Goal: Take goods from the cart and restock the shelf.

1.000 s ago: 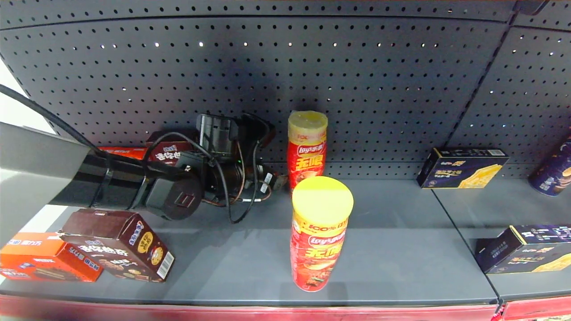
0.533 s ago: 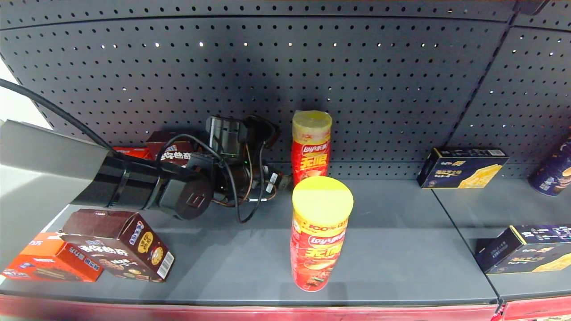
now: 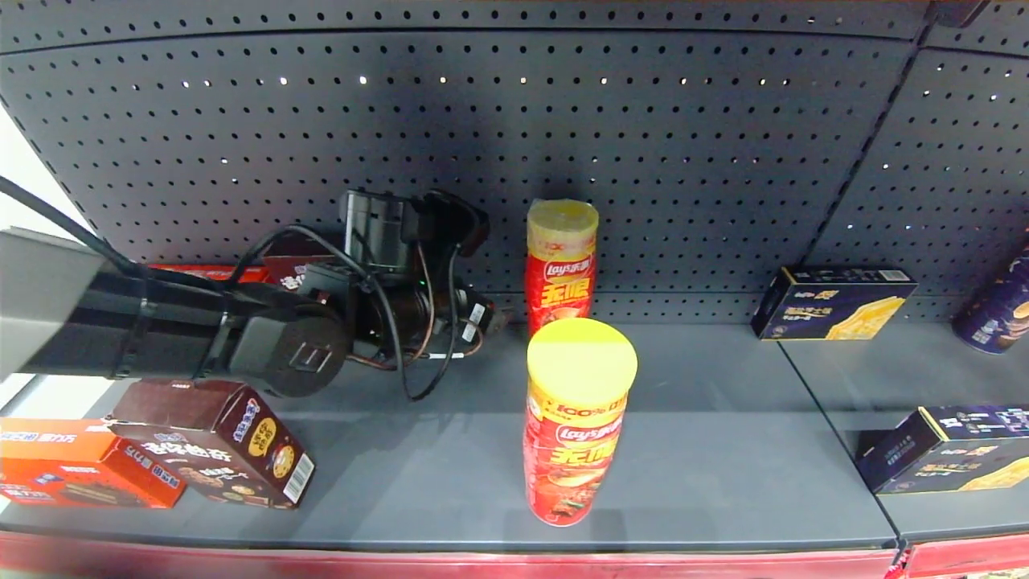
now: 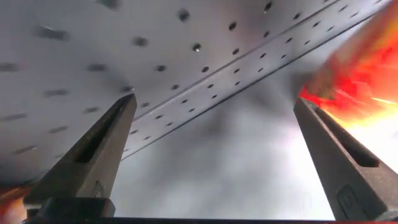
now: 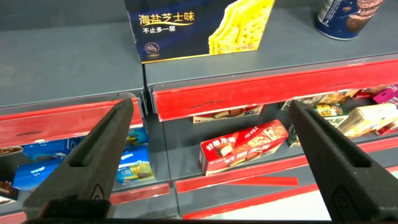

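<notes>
Left gripper (image 4: 214, 99): released, empty, beside rear yellow-lidded red cardboard chip tube (image 3: 560, 265). Withdraw straight; avoid nudging matching front tube (image 3: 575, 418).

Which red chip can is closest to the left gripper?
The rear can, against the pegboard beside the left gripper; the front can stands near the shelf edge, farther off.
</notes>
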Tool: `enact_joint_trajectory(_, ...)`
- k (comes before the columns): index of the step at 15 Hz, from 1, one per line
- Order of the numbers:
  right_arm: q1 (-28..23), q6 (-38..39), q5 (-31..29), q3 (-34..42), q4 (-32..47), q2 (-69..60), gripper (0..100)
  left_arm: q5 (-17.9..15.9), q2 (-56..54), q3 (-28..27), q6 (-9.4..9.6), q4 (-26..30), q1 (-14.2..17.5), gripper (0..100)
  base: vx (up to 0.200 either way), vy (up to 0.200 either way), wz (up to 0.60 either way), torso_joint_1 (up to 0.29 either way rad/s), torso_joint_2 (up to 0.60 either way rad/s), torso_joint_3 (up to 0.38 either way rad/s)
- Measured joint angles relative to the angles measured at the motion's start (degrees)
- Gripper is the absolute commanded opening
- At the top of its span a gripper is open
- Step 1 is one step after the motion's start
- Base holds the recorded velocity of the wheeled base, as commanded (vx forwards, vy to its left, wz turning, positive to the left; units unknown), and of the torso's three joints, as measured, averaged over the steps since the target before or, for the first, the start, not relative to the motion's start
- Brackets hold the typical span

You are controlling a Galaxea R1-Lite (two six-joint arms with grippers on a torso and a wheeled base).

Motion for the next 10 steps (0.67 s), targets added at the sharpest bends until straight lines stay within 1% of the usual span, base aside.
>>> enact_joint_trajectory(1,0.0,0.0,0.0,0.0,0.0,0.0,100,0.4,-2.0,0.8,0.73,0.4,0.0,100,0.0,0.0,0.0,0.0,0.0,0.0)
enact_joint_trajectory(4,0.0,0.0,0.0,0.0,0.0,0.0,100,1.5,-7.5,4.4,1.06,0.3,-0.1,100,0.0,0.0,0.0,0.0,0.0,0.0)
enact_joint_trajectory(7,0.0,0.0,0.0,0.0,0.0,0.0,100,1.6,-13.6,10.7,1.04,0.1,-0.5,100,0.0,0.0,0.0,0.0,0.0,0.0)
enact_joint_trajectory(8,0.0,0.0,0.0,0.0,0.0,0.0,100,1.6,-16.3,13.6,1.04,0.1,-0.8,100,0.0,0.0,0.0,0.0,0.0,0.0)
enact_joint_trajectory(10,0.0,0.0,0.0,0.0,0.0,0.0,100,1.5,-21.0,18.5,0.79,0.1,-1.9,100,0.0,0.0,0.0,0.0,0.0,0.0)
